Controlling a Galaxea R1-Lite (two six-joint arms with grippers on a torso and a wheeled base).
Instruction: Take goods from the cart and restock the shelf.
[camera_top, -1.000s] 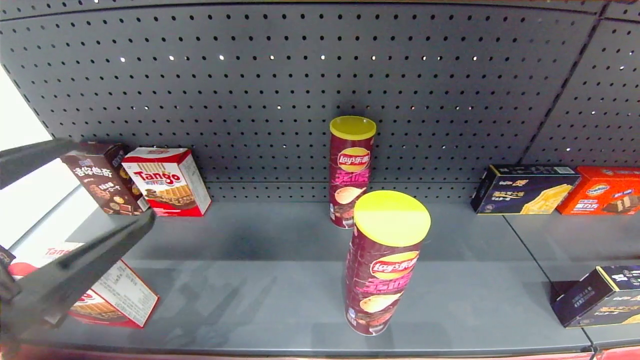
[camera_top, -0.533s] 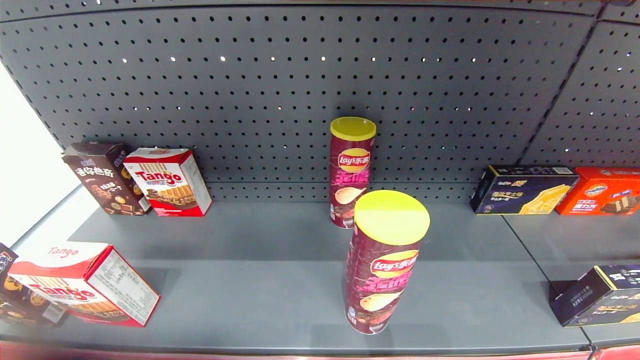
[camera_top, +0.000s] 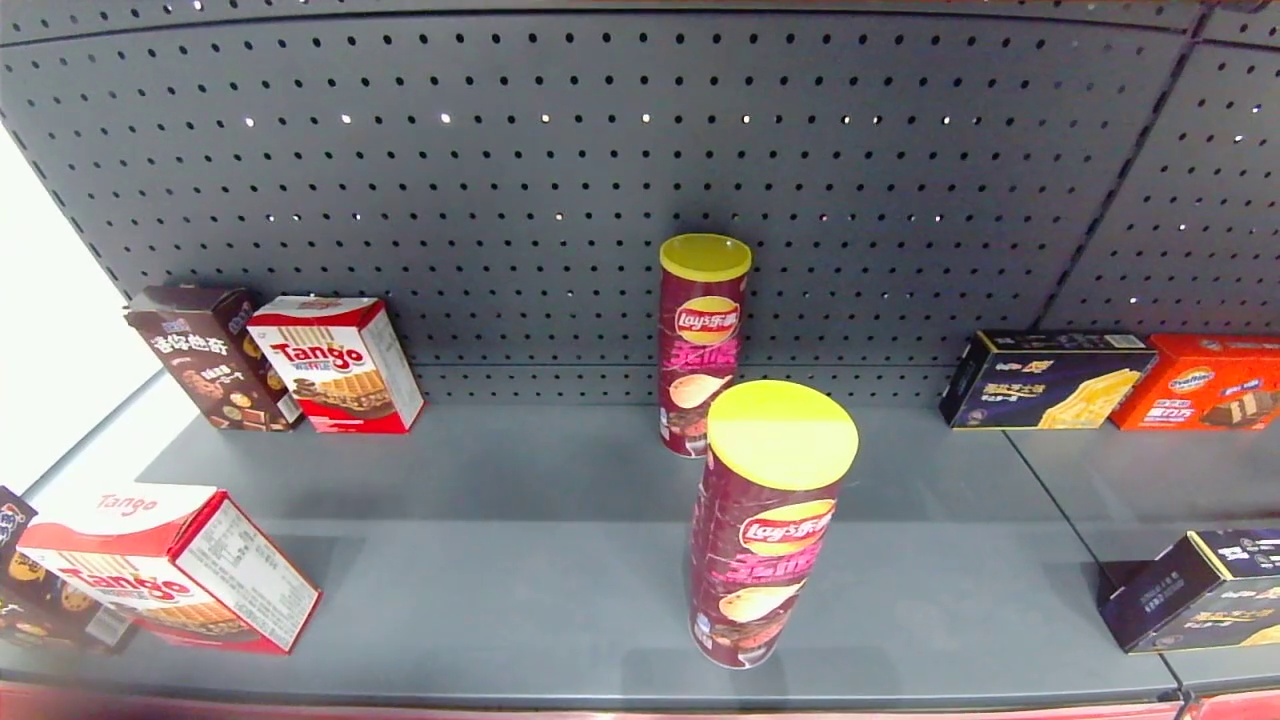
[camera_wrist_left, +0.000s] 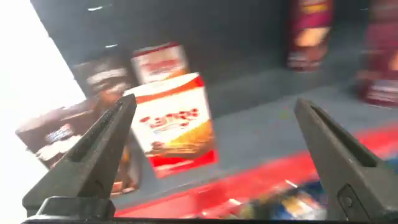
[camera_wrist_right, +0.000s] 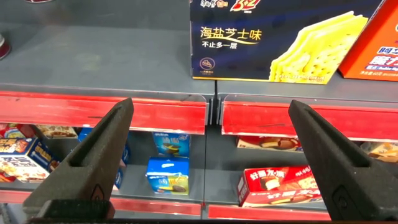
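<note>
— State of left gripper (camera_wrist_left: 214, 104)?
— Fingers spread, empty. Red-and-white wafer box (camera_wrist_left: 177, 127) stands on the shelf (camera_wrist_left: 261, 124) just ahead of it.
— And right gripper (camera_wrist_right: 211, 104)?
— Spread, empty. Dark cracker box (camera_wrist_right: 280, 37) ahead, on the shelf.

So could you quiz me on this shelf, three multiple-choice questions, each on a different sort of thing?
1. Where does the orange cardboard box sit on the grey metal shelf?
A front left corner. B far right, at the back. C the middle.
2. How many tall maroon chip cans with yellow lids stand there?
A two. B one. C four.
3. How are the left arm's black fingers?
A shut on a can. B shut on a box. C wide apart, holding nothing.

Answers:
1 B, it stands by the pegboard at the right edge.
2 A, the back can and the front can.
3 C, the shelf shows between them.
</note>
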